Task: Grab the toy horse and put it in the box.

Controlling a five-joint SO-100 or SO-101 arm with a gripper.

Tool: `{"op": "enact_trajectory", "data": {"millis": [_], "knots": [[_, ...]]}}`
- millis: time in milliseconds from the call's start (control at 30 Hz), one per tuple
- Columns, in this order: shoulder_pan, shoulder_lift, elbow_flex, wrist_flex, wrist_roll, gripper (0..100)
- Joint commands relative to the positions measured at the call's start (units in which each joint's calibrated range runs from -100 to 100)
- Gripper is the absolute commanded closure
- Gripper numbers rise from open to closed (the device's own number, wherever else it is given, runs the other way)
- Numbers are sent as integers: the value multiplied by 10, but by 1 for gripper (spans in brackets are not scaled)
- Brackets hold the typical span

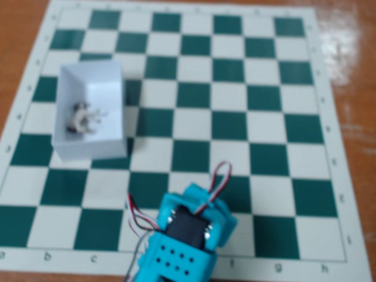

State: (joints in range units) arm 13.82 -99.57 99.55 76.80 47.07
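Note:
The toy horse (83, 117), a tiny grey-white figurine, lies on its side inside the white box (111, 88) at the left of the chessboard in the fixed view. The blue arm (185, 235) is folded at the bottom centre of the board, well away from the box. Its gripper fingers are hidden under the arm body, so their state does not show.
The green and white chessboard mat (235, 100) covers most of a brown wooden table (352, 53). Red, white and black wires (217, 176) loop above the arm.

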Motion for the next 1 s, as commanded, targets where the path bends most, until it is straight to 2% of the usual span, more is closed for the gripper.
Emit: {"op": "enact_trajectory", "data": {"millis": [0,967], "knots": [[0,-2,5,-10,-1,100],[-20,-2,5,-10,2,99]]}}
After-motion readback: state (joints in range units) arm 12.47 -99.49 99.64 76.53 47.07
